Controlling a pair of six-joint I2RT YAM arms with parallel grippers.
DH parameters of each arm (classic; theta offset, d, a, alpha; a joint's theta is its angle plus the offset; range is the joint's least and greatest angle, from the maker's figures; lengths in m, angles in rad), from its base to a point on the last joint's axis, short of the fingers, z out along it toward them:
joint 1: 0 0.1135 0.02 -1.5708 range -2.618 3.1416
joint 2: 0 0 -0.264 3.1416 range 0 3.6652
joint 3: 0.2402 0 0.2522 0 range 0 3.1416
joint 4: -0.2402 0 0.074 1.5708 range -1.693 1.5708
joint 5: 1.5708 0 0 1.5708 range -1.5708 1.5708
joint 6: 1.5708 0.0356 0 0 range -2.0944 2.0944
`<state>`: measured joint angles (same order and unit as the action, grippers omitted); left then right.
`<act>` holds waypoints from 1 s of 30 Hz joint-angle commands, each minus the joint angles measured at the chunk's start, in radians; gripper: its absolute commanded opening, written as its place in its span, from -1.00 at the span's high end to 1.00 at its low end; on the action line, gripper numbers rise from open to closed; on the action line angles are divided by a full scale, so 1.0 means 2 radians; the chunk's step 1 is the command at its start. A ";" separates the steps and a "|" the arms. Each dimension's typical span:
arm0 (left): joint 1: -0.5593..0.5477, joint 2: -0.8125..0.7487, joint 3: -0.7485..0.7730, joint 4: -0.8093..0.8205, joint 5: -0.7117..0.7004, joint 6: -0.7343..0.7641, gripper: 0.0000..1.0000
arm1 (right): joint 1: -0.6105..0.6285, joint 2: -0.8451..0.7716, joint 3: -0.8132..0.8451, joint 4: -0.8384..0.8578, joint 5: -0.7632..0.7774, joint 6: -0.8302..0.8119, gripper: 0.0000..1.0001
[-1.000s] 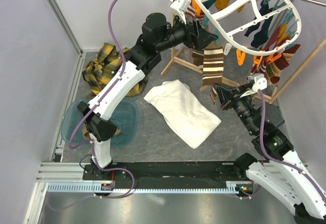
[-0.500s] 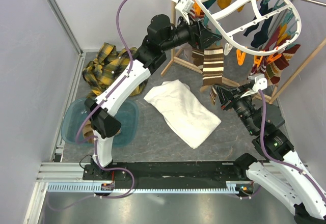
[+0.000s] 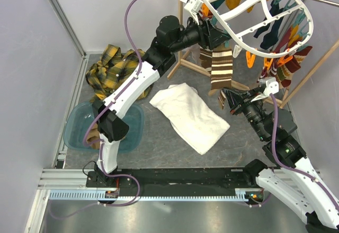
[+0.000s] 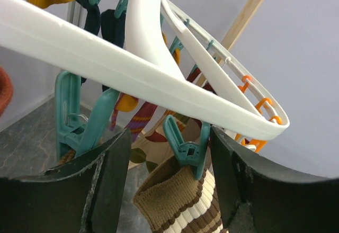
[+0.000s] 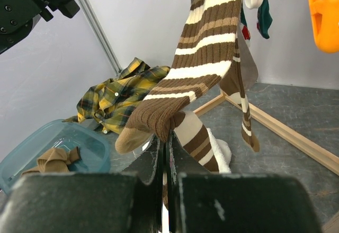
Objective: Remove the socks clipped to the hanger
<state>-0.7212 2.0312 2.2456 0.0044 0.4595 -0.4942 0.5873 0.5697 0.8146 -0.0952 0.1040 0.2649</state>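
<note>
Grey walls [image 4: 302,53] behind, the teal clip [image 4: 186,151] on the brown striped sock [image 4: 177,204] stood between the wide left fingers [image 4: 106,185]; the sock hung down into the pinching right fingers [image 5: 142,170].

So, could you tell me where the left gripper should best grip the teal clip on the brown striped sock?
Probably the two splayed upper arms of the teal clip, approached head-on and straddled: they form a V above the end biting the sock, so squeezing should open it.
</note>
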 commanded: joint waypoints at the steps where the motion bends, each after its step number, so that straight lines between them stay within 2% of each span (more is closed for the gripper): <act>1: 0.001 0.001 0.015 0.051 0.021 -0.040 -0.31 | 0.001 -0.008 0.003 0.007 0.001 0.003 1.00; 3: 0.001 0.005 0.015 0.058 0.025 -0.046 -0.25 | 0.002 -0.008 0.003 0.007 0.000 0.003 1.00; 6: 0.001 0.005 0.016 0.064 0.024 -0.051 0.09 | 0.002 -0.006 0.006 0.007 0.000 0.006 1.00; 7: 0.001 0.004 0.016 0.064 0.023 -0.052 0.44 | 0.002 -0.006 0.008 0.007 -0.001 0.006 1.00; 10: 0.001 0.001 0.013 0.052 0.020 -0.054 0.97 | 0.001 -0.005 0.010 0.004 -0.004 0.013 1.00; 15: 0.001 -0.018 -0.031 0.051 0.023 -0.048 0.97 | 0.002 -0.009 0.015 -0.022 -0.001 0.013 1.00; 16: 0.001 -0.022 -0.039 0.050 0.022 -0.046 0.96 | 0.001 -0.013 0.018 -0.027 0.002 0.012 1.00; 17: 0.001 -0.027 -0.056 0.048 0.021 -0.044 0.86 | 0.002 -0.013 0.020 -0.033 -0.001 0.009 1.00; 18: 0.001 -0.038 -0.066 0.046 0.015 -0.040 0.47 | 0.002 -0.016 0.022 -0.044 -0.001 0.007 1.00; 21: 0.002 -0.058 -0.100 0.043 0.004 -0.028 -0.16 | 0.002 -0.022 0.038 -0.070 -0.007 -0.004 1.00; 24: 0.002 -0.083 -0.129 0.031 -0.011 -0.008 -0.35 | 0.001 -0.027 0.047 -0.093 -0.015 -0.009 1.00; 27: 0.002 -0.119 -0.169 0.019 -0.035 0.017 -0.49 | 0.002 -0.029 0.054 -0.104 -0.041 -0.004 0.91; 28: 0.002 -0.137 -0.194 0.012 -0.040 0.025 -0.50 | 0.002 -0.023 0.061 -0.109 -0.050 0.001 0.84; 30: 0.002 -0.162 -0.222 0.005 -0.060 0.052 -0.52 | 0.002 -0.001 0.092 -0.134 -0.077 0.010 0.81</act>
<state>-0.7193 1.8595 1.8755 0.0315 0.4213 -0.5140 0.5873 0.5198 0.8925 -0.3012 0.0483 0.2672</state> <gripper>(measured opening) 0.749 0.083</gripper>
